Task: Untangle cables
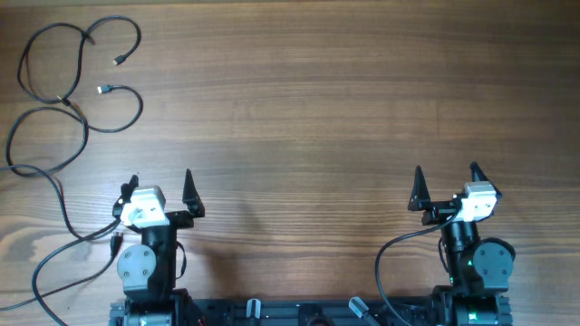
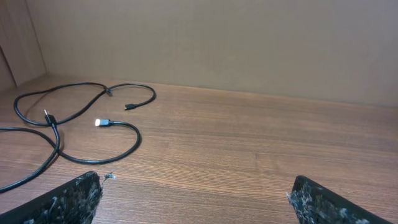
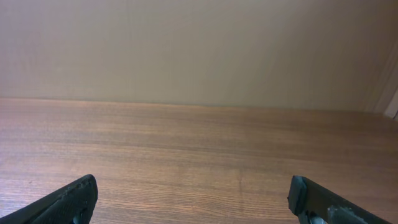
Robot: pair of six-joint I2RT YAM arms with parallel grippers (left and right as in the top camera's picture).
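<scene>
The cables (image 1: 54, 95) are thin black cords lying in crossing loops at the table's far left. One silver-tipped plug (image 1: 102, 90) and a small dark plug (image 1: 119, 60) lie free. They also show in the left wrist view (image 2: 81, 115), with the silver plug (image 2: 102, 123) ahead to the left. My left gripper (image 1: 160, 181) is open and empty, near the table's front, just right of a cable's plug end; in its own view its jaws (image 2: 196, 193) frame bare wood. My right gripper (image 1: 446, 175) is open and empty at the front right, and its jaws (image 3: 193, 193) show only wood.
A wooden table (image 1: 317, 100) spans the view. A plain beige wall (image 3: 199, 50) stands behind it. Thicker black wires (image 1: 54, 258) trail from the left arm base at the front left, and another wire (image 1: 399, 249) runs to the right arm base.
</scene>
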